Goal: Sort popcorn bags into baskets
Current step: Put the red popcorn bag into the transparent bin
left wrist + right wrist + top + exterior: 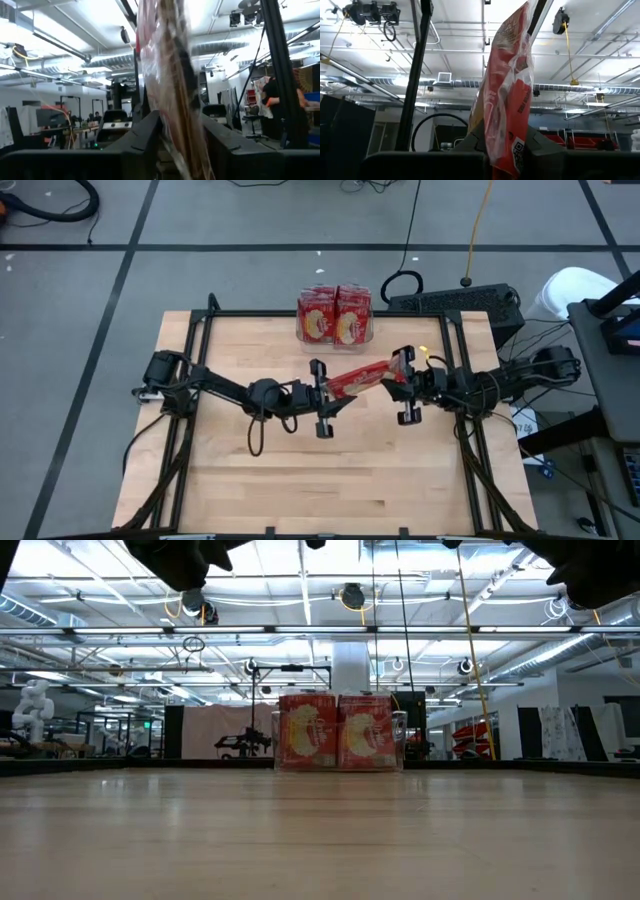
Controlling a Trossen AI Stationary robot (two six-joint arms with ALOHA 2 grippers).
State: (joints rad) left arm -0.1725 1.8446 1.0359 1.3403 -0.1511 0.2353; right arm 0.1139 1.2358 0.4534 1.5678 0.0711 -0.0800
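Observation:
A red popcorn bag (358,377) hangs in the air over the middle of the table, spanning between my two grippers. My left gripper (335,390) is closing on its left end and my right gripper (392,377) is shut on its right end. In the left wrist view the bag (170,75) stands edge-on between the fingers. The right wrist view shows the bag's (507,90) red face. A clear basket (372,332) stands on its base at the table's far edge, with red popcorn bags (338,732) upright inside. My left gripper is closing on the bag's left end (185,145) between its two fingers (142,140), coming from the table's left and slanting upward. The bag rises edge-on past the fingers, clear of the table. My right gripper pinches the bag's right end (505,150) between its two fingers (540,142), coming from the table's right and slanting upward. The bag stands up beyond the fingers, crinkled, clear of the table.
A black frame (300,313) runs round the wooden tabletop (340,480). A dark box (455,302) with cables sits at the far right corner. The near half of the table shows only bare wood.

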